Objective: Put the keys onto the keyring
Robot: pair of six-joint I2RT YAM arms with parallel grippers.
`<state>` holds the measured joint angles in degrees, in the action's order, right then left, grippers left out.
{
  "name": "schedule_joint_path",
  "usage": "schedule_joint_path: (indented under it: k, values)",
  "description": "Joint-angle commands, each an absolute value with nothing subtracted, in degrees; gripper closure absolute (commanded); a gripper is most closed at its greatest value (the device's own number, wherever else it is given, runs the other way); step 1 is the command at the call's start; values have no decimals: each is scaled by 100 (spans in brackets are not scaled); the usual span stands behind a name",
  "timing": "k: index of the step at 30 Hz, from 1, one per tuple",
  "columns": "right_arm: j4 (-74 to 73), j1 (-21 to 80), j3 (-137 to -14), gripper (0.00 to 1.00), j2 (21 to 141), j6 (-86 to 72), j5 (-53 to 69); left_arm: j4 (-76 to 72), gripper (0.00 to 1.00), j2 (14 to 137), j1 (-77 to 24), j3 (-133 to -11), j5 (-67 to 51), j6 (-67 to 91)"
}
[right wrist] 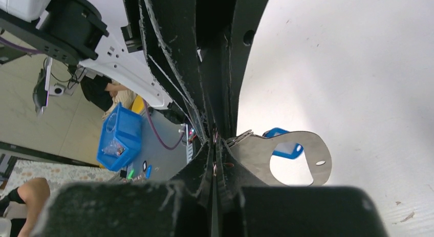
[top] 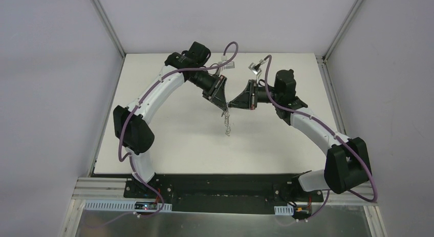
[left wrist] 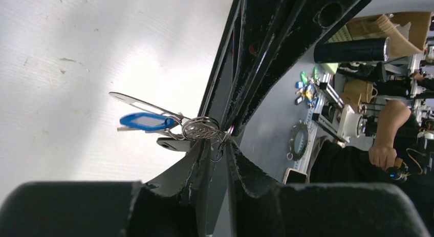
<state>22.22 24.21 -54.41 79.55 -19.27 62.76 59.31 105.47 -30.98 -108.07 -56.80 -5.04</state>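
White tabletop [top: 169, 145], pretty plain, faint ribbed texture with a few small scuff marks [left wrist: 65, 60] up close. Black base plate [top: 220, 183] runs along its near edge, left to right.

top view: soft, even light across the whole frame; shadows on the white table [top: 169, 145] are faint. wrist views: the table burns out to near white, brightest in a central band in the left view; the keys [left wrist: 146, 122] are sharp, the black casing [left wrist: 71, 209] along each bottom edge blurred.
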Motion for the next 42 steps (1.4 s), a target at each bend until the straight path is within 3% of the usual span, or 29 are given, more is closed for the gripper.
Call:
schedule_joint_path:
  k: [1, 7, 11, 14, 23, 26, 36, 42]
  values:
    - [2830, 2322, -5569, 100, 7940, -2396, 6087, 5288, 82, 10192, -3029, -10644, -6097, -64]
    - [2865, 2302, -5538, 100, 7955, -2451, 6039, 5047, 88, 10189, -3015, -10527, -6148, 163]
    - [2897, 2290, -5508, 100, 7948, -2451, 6048, 4979, 100, 10236, -3015, -10538, -6211, 257]
    - [2894, 2281, -5483, 99, 7924, -2336, 6093, 5025, 100, 10264, -3015, -10555, -6224, 253]
    - [2384, 2177, -5693, 73, 7808, -1624, 6446, 6914, 100, 10716, -3128, -11360, -5792, -935]
    - [2377, 2198, -5691, 71, 7811, -1551, 6574, 7561, 100, 10938, -3260, -11772, -5651, -1324]
    - [2273, 2466, -5523, 65, 7770, -1200, 6917, 7607, 100, 11071, -3404, -11987, -5530, -1295]
    - [2215, 2613, -5493, 72, 7830, -1109, 6947, 7607, 100, 11092, -3445, -11984, -5520, -1294]
